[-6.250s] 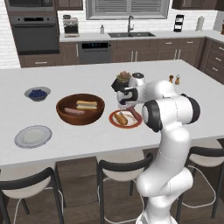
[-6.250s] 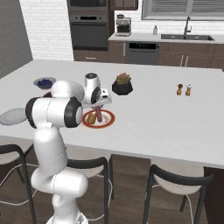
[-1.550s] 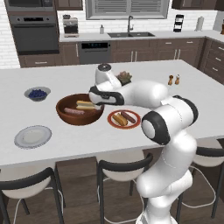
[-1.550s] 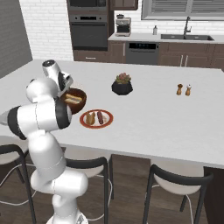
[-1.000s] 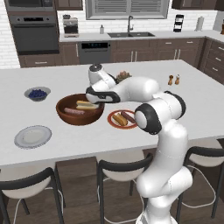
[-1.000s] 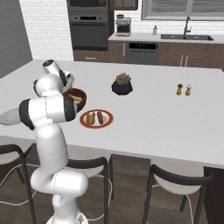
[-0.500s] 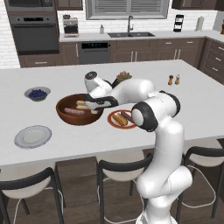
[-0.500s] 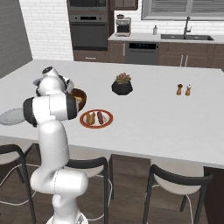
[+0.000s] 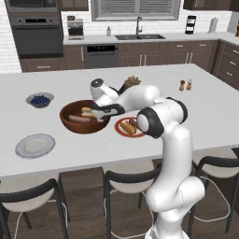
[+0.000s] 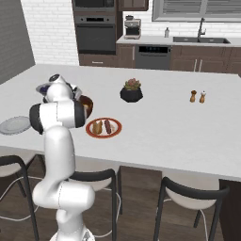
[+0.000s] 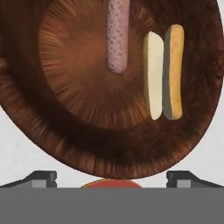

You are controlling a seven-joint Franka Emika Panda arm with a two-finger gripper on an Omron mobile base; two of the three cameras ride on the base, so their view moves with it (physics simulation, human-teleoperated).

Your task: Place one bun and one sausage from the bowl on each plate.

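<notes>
Red plate (image 9: 122,131) filled, grey plate (image 9: 34,145) bare; your gripper (image 11: 111,177) hovers wide open, empty, over the bowl (image 11: 78,144): next, descend on bun (image 11: 163,72) or sausage (image 11: 117,35).

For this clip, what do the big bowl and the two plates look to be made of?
The bowl looks like dark-brown wood, matte, with radiating grain streaks. The red plate with a bun and sausage on it looks like glazed ceramic, though rendering leaves that open. The grey plate looks like pale ceramic or glass, hard to tell.
</notes>
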